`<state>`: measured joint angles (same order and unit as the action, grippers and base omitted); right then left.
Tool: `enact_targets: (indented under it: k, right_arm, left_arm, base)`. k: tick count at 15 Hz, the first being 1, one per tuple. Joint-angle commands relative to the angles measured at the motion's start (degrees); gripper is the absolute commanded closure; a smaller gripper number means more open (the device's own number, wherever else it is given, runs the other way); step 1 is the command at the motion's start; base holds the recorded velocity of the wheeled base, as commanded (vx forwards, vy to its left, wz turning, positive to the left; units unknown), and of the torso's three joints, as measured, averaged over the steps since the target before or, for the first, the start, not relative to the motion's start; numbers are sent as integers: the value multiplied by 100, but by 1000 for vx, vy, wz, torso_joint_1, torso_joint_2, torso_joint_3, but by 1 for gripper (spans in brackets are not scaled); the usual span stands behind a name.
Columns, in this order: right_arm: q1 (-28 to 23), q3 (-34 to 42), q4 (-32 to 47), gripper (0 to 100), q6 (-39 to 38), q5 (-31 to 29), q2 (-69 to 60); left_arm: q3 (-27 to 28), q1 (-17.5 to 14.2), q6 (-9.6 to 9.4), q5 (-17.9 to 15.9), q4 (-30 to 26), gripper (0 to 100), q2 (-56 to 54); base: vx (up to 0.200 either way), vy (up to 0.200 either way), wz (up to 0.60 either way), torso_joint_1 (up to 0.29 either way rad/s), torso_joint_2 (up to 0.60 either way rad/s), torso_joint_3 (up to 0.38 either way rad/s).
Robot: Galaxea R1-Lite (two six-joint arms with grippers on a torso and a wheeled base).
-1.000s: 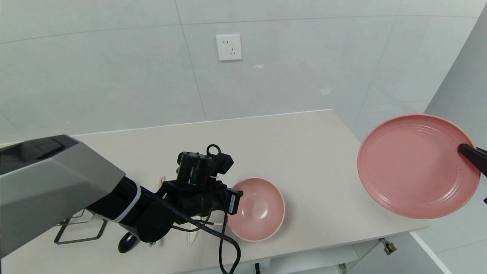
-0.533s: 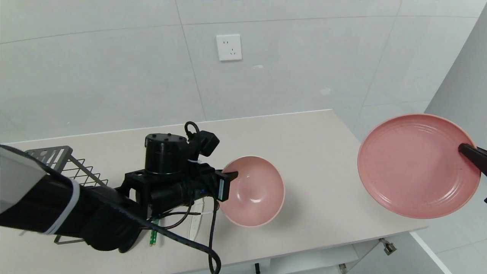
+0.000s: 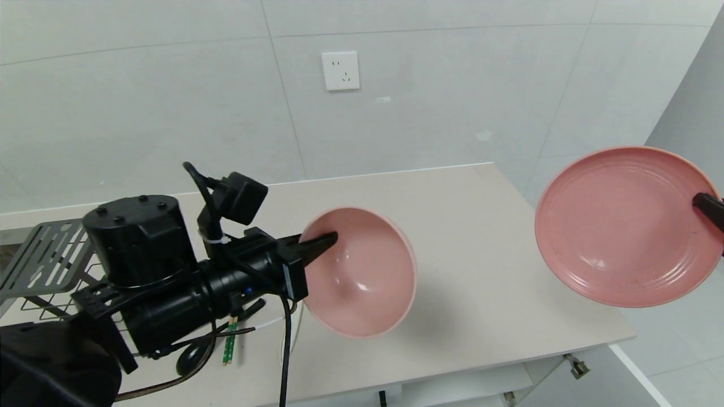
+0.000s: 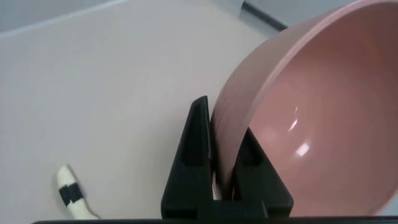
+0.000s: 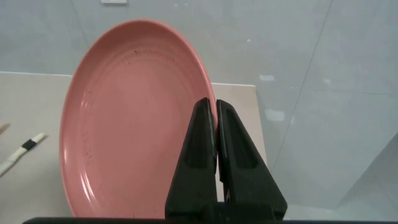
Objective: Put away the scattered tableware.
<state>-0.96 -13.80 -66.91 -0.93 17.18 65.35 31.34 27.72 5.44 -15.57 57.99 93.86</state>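
Note:
A pink bowl (image 3: 362, 277) hangs tilted above the beige table (image 3: 481, 226), its opening facing my head camera. My left gripper (image 3: 325, 240) is shut on the bowl's rim, one finger inside and one outside, as the left wrist view shows on the bowl (image 4: 323, 106) and the gripper (image 4: 224, 118). A pink plate (image 3: 616, 226) is held in the air beyond the table's right end. My right gripper (image 3: 707, 203) is shut on its right rim; the right wrist view shows the plate (image 5: 130, 118) edge clamped in the gripper (image 5: 214, 109).
A dark wire dish rack (image 3: 45, 254) stands at the table's left end. Green-tipped chopsticks (image 3: 229, 342), a white utensil with a black band (image 4: 71, 193) and a black utensil (image 3: 189, 359) lie on the table under my left arm. A wall socket (image 3: 340, 70) is behind.
My left gripper has lifted the bowl off the table and tilted it onto its side. The right gripper has raised the plate slightly.

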Motion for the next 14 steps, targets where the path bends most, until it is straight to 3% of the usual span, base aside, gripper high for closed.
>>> enact_targets:
  k: [1, 3, 4, 6, 9, 11, 12, 13, 14]
  right_arm:
    - [255, 70, -67, 100, 5, 31, 21]
    - [404, 114, -85, 100, 189, 75, 21]
    - [422, 220, -111, 100, 462, 75, 12]
    - [650, 290, -252, 100, 576, 58, -23]
    - [966, 325, -305, 100, 22, 58, -49]
    - [1028, 299, -340, 100, -584, 67, -67]
    - [1028, 308, -340, 100, -602, 67, -67]
    - [1028, 308, -349, 100, -558, 49, -84]
    - [1028, 264, -340, 100, -470, 31, -119]
  left_arm:
    - [-339, 5, 89, -43, 415, 100, -359]
    - [-489, -21, 89, 142, 388, 100, -605]
    - [-664, -21, 89, 634, 336, 100, -851]
    - [-937, 14, 133, 1100, 177, 100, -1194]
    - [-1271, 146, 335, 1029, 758, 100, -1546]
    - [-1491, 163, 309, 1038, 863, 100, -1748]
    - [-1570, 155, 247, 1179, 845, 100, -1827]
    - [-1596, 146, -60, 1601, 758, 100, -1792]
    - [-1579, 146, -482, 2075, 749, 100, -1783]
  base:
    - [0, 0, 0, 0, 0, 0]
    - [0, 0, 0, 0, 0, 0]
    - [0, 0, 0, 0, 0, 0]
    - [0, 0, 0, 0, 0, 0]
    - [0, 0, 0, 0, 0, 0]
    - [0, 0, 0, 0, 0, 0]
    - [0, 0, 0, 0, 0, 0]
    - [0, 0, 0, 0, 0, 0]
    - [0, 0, 0, 0, 0, 0]
